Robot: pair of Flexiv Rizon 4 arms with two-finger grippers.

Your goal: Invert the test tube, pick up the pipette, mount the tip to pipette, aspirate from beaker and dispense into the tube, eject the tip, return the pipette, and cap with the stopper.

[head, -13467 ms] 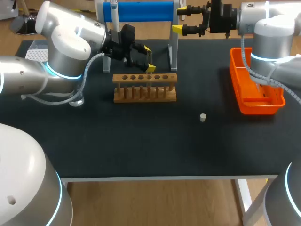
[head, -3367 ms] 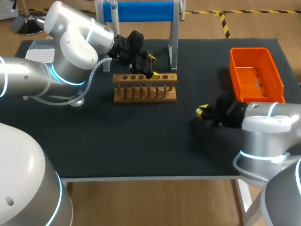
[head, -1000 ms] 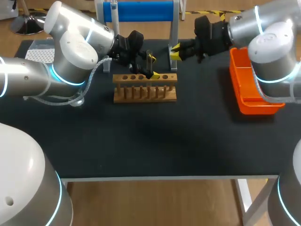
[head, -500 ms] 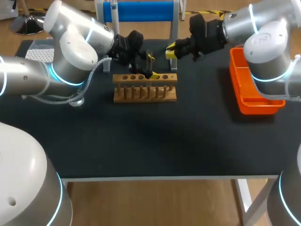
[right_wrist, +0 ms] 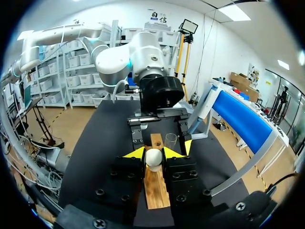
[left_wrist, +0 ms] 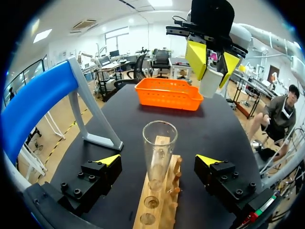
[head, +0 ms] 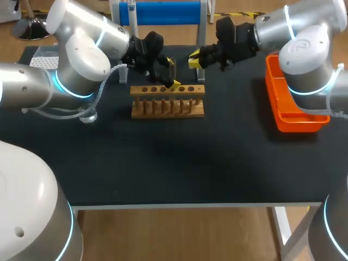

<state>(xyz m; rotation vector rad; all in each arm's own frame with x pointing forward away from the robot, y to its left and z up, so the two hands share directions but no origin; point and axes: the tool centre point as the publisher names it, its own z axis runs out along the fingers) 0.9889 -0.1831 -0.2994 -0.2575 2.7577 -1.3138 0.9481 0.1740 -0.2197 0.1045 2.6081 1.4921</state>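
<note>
Left jaws stand wide apart, one either side of the upright test tube (left_wrist: 159, 152) in the wooden rack (left_wrist: 159, 206). Beyond and higher, right jaws clamp the stopper (left_wrist: 210, 82). Capping likely requires alignment over the tube's vertical axis.

- Test tube (left_wrist: 158, 152): clear glass, smooth, glossy.
- Rack (head: 167, 101): pale bare wood, matt, grain showing in the left wrist view.
- Stopper (right_wrist: 153, 157): white, smooth, matt.
- Table (head: 179, 163): black covering, matt, no shine.
- Tray (head: 296, 122): orange plastic, smooth, slight sheen.
- Left gripper (left_wrist: 158, 160): tips of yellow matt plastic, finger blocks black and matt with dark screw heads.
- Left arm (head: 81, 54): silver-grey shell, smooth, satin gloss.
- Stand bar (head: 163, 12): blue, smooth.
</note>
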